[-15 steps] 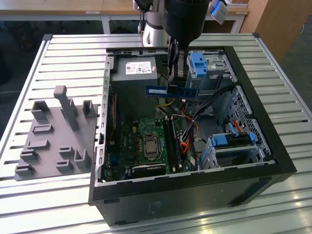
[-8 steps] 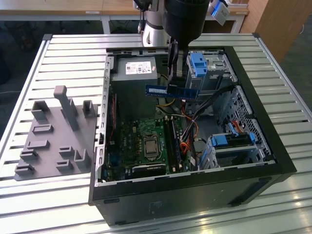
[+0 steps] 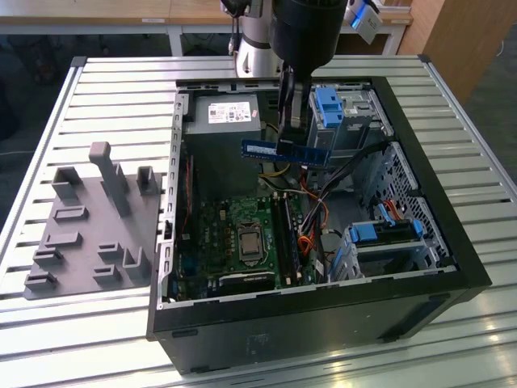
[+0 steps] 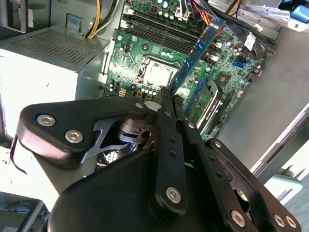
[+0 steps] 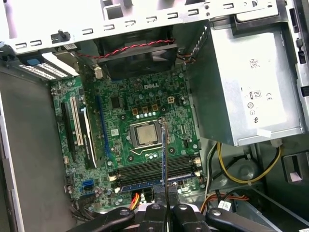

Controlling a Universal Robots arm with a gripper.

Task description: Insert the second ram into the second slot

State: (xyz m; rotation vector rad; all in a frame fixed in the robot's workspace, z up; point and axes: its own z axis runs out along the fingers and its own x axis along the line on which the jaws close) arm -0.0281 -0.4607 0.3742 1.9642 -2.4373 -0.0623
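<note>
The hand (image 3: 285, 139) is clamped on the second ram (image 3: 262, 148), gripping the blue stick around its middle. The stick is level and up in the air inside the open PC case (image 3: 452, 242), just in front of the power supply (image 3: 222, 121), so it's not in anything yet. In the first wrist view you see the stick edge-on (image 5: 164, 150), hanging over the motherboard (image 5: 120, 116) and crossing the memory slots (image 5: 145, 169), with the CPU socket (image 5: 145, 134) just beside it. In the second wrist view it sticks out past the fingertips (image 4: 164, 96) at a slant. The case sits on a slatted metal counter (image 3: 105, 89), with a grey fixture block (image 3: 89, 218) on the exterior view's left.
</note>
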